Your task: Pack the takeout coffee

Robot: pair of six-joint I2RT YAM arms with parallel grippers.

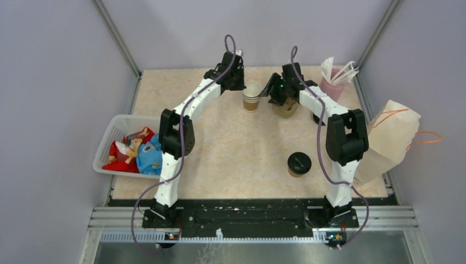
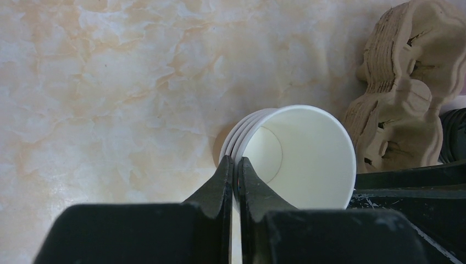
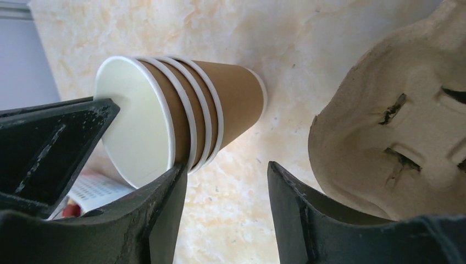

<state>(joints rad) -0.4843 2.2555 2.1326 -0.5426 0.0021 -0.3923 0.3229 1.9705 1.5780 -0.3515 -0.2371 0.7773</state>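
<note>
One takeout coffee point(image 1: 299, 163), a brown cup with a black lid, stands at the near right of the table. A second black lid point(image 1: 317, 118) shows partly behind my right arm. A stack of nested brown lidless cups point(image 1: 251, 94) stands at the back middle. My left gripper point(image 1: 242, 85) is shut on the stack's rim point(image 2: 308, 154), the cup wall pinched between the fingers point(image 2: 235, 165). My right gripper point(image 1: 272, 91) is open and empty point(image 3: 225, 168), between the stack point(image 3: 181, 115) and the pulp cup carrier point(image 3: 395, 121). Its left finger touches the stack's side.
The cup carrier point(image 1: 286, 107) lies right of the stack, also in the left wrist view point(image 2: 406, 82). A pink cup of white sticks point(image 1: 332, 82) stands at the back right. A paper bag point(image 1: 390, 140) leans at the right edge. A white basket point(image 1: 110, 137) of coloured packets sits at left.
</note>
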